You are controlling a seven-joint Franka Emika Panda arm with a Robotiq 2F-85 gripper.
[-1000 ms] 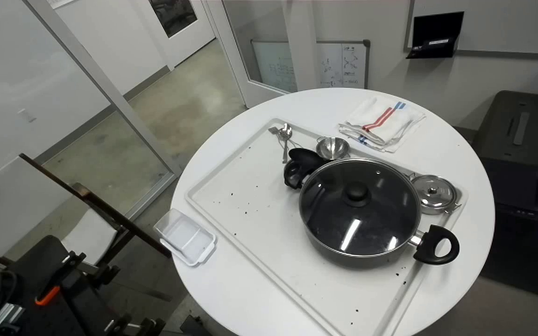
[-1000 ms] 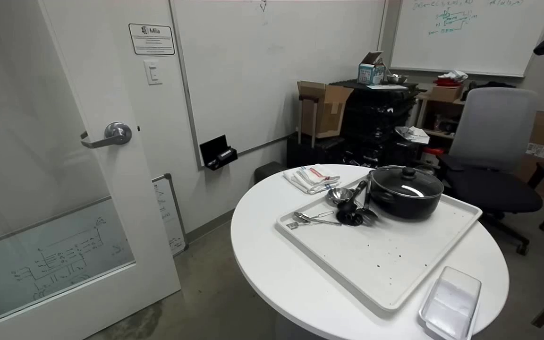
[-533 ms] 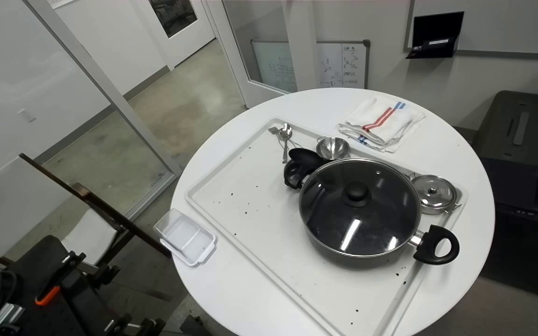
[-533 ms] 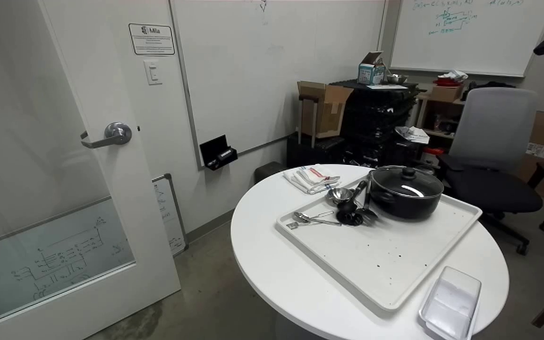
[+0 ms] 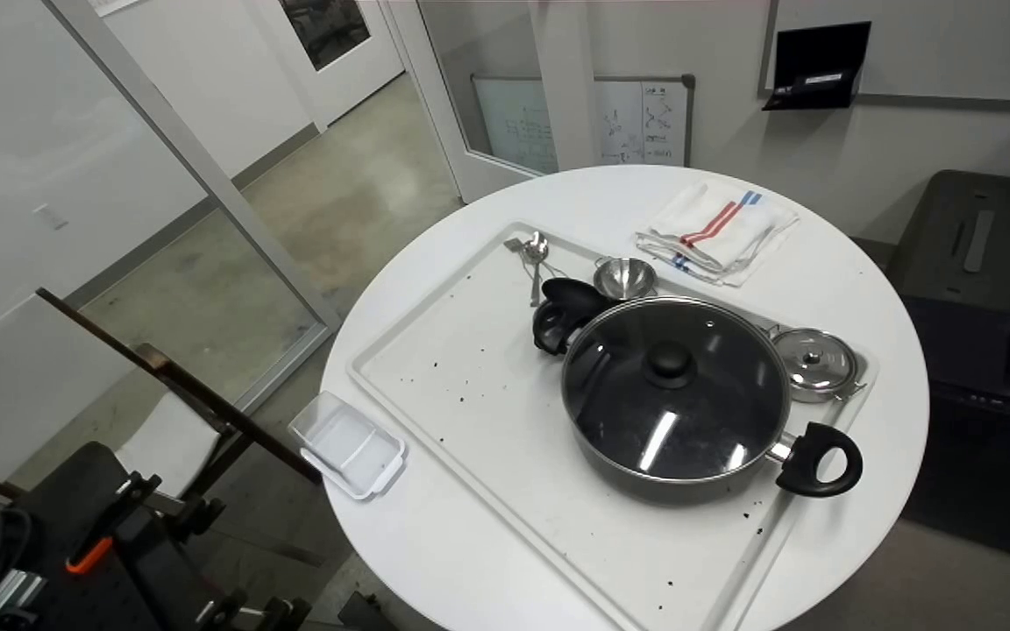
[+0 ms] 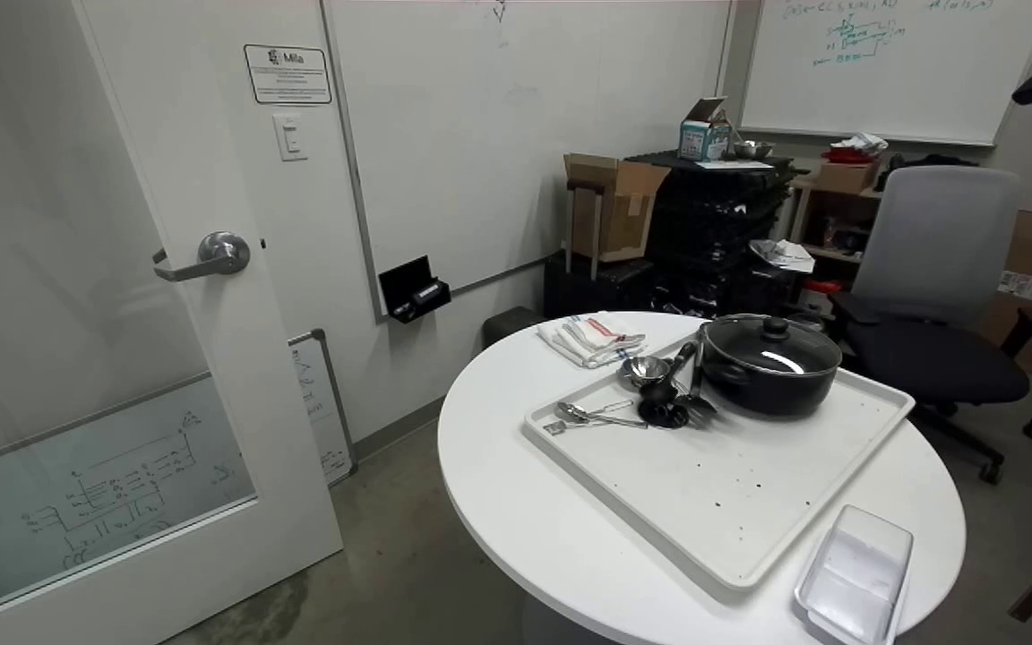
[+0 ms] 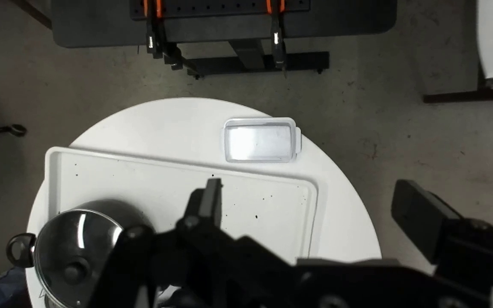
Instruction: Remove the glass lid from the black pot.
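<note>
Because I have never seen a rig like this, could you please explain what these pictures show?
The machine is a robot arm; in the wrist view, from a camera on the arm, you look past its gripper down at the round table. The exterior views come from two cameras outside the robot. A large tray lies on the table and carries the black pot with the glass lid on top. Near it are black utensils, metal utensils, a small silver bowl and a small lidded silver pot. A folded cloth and a clear plastic container lie beside the tray. The gripper's two fingers stand apart with nothing between them, so nothing is held.
</note>
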